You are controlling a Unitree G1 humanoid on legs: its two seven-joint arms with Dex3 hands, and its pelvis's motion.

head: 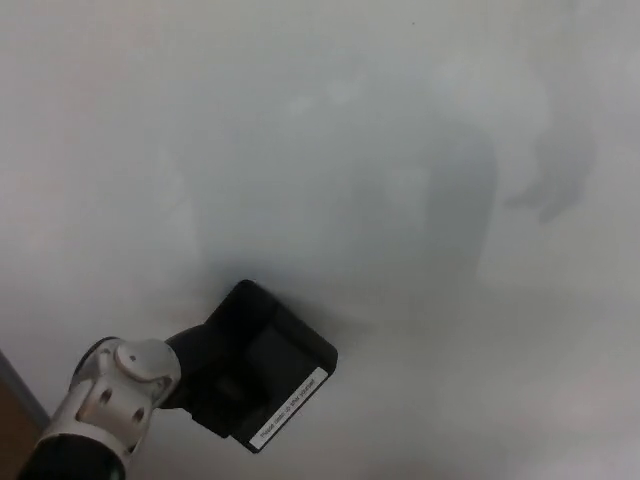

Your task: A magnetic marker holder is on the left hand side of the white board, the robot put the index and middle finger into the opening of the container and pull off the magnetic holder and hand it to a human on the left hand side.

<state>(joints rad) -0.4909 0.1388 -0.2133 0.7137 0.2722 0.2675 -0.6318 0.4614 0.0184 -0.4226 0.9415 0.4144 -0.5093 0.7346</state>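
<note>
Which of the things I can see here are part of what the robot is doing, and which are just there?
Part of the job:
- black magnetic holder, with a white label strip on its edge
- robot's left hand, at the holder
- whiteboard behind it

Just there:
- faint grey smudges on the board
- a brown strip at the bottom left corner

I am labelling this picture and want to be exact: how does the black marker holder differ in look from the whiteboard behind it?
The marker holder is black, while the whiteboard is pale grey-white. The marker holder is a small boxy thing sitting tilted low in the picture; the whiteboard is a flat surface filling nearly the whole view. The marker holder bears a white label strip; the whiteboard shows only faint smudges and shadows.
</note>
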